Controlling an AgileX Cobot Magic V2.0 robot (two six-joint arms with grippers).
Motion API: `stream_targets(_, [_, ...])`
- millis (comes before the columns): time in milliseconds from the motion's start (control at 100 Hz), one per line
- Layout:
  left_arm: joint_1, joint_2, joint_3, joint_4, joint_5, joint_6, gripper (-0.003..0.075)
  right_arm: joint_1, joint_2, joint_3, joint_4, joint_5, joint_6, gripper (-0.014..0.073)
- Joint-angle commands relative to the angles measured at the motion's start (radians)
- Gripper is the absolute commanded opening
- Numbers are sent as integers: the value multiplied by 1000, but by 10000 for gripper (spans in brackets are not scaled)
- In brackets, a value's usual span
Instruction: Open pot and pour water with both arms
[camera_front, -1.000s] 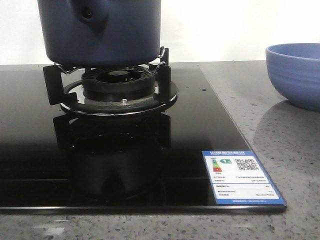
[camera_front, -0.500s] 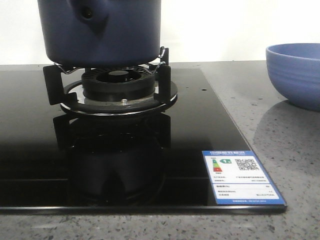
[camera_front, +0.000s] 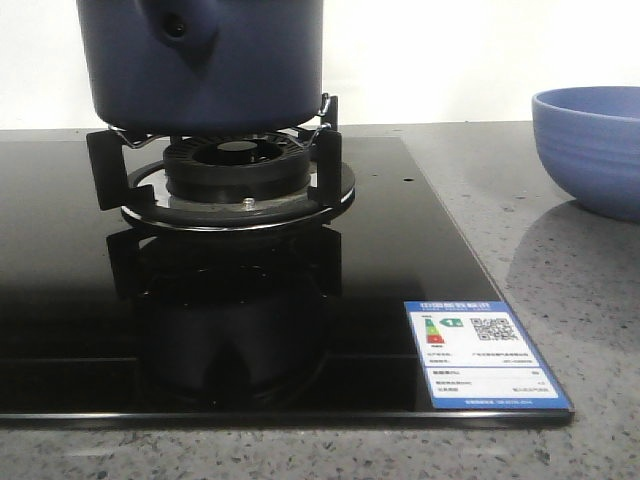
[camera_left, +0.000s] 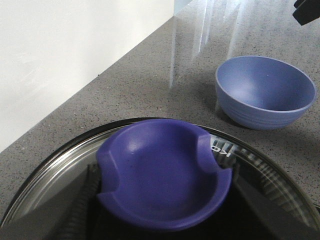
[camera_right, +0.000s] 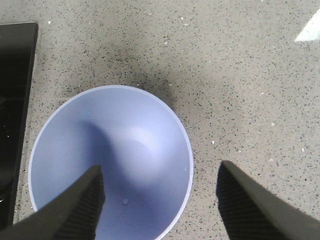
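Note:
The dark navy pot (camera_front: 200, 65) stands on the gas burner's stand (camera_front: 235, 165), its handle stub with the round hole facing me. In the left wrist view its glass lid (camera_left: 45, 172) carries a purple-blue knob (camera_left: 165, 170). My left gripper (camera_left: 166, 176) has a finger against each side of the knob. My right gripper (camera_right: 160, 200) is open above the light-blue bowl (camera_right: 110, 160); one finger is over the bowl's inside, the other over the counter. No gripper shows in the front view.
The burner sits in a black glass hob (camera_front: 400, 250) with a blue label (camera_front: 485, 355) at its front right corner. The light-blue bowl (camera_front: 590, 145) stands on the grey speckled counter to the right of the hob. A white wall lies behind.
The pot has shifted very slightly to the right on the stand. Nothing else has visibly changed.

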Motion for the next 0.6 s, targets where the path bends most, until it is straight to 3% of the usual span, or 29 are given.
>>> stream_targets(0, [-9, -36, -37, -109, 2, 22, 389, -6, -29, -32, 16, -49, -10, 439])
stream_targets(250, [-9, -36, -37, -128, -4, 38, 396, -6, -29, -32, 16, -49, -10, 439])
stream_targets(440, [-9, -36, -37, -126, -4, 38, 530, -6, -29, -32, 16, -49, -10, 439])
stream_targets(590, [-9, -36, -37, -133, -4, 38, 536, -6, -29, -32, 16, -49, -10, 439])
